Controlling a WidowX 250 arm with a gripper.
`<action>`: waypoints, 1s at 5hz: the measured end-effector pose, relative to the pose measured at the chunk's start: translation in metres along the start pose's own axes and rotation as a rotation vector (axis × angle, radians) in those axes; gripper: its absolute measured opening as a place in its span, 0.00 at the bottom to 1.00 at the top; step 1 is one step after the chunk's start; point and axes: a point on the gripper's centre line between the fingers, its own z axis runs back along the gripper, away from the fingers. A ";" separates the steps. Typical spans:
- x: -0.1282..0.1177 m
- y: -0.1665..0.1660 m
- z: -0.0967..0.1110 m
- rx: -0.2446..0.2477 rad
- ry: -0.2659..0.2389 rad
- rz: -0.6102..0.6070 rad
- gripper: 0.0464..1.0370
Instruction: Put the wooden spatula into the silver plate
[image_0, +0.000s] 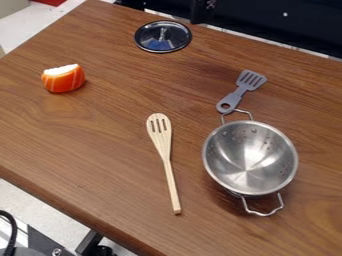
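Task status: the transfer is being judged as not yet started. The wooden spatula is being supported flat by the table, to the left of the steel pan in the camera view and apart from it. Its slotted head is being pointed towards the top of the view, its handle towards the bottom. The pan, with two wire handles, is being taken as the silver plate named in the task; no item is being held inside it.

End effector: the black gripper is being positioned at the top edge of the view, well apart from the spatula. Whether it is being kept open or closed, or whether anything is being gripped, cannot be told. The wooden spatula is being borne by the table alone.

Remaining steps: the full sequence is being left to complete, namely approach, grasp, lift, carry across to the pan, lowering and release. The grey spatula, lying near the upper wire handle, is not being required and should be left undisturbed.
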 end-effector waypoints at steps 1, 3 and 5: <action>0.002 0.005 -0.015 0.030 -0.032 -0.014 0.96; 0.010 0.024 -0.009 -0.032 -0.030 -0.381 0.96; 0.026 0.039 0.008 -0.019 0.110 -0.834 0.96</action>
